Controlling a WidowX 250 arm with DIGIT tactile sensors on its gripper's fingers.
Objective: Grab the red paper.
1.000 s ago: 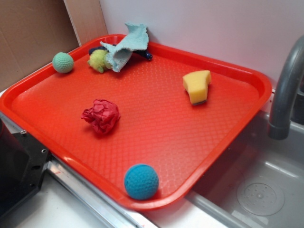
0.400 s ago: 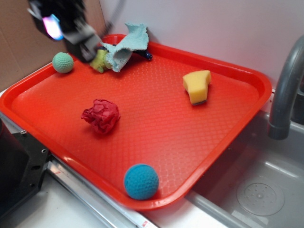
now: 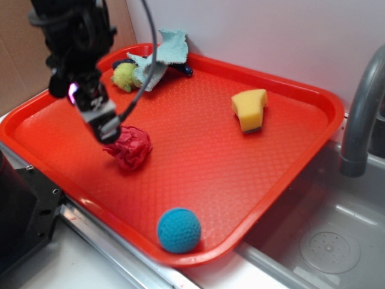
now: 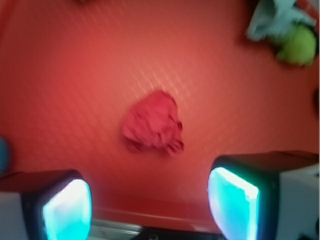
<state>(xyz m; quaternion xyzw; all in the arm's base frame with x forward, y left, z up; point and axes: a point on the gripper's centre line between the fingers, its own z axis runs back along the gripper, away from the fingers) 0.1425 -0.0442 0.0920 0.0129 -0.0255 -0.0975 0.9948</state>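
I've got the hand (image 4: 150, 200) wide open — nothing held — above the red paper (image 4: 152, 123) on the tray (image 3: 198, 156).

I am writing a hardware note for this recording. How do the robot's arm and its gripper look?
The arm is black, with a black cable looping beside it and a small pink-lit spot low on the wrist. The gripper has two blocky fingers with dark frames, white outer sides and glowing cyan-white inner pads.
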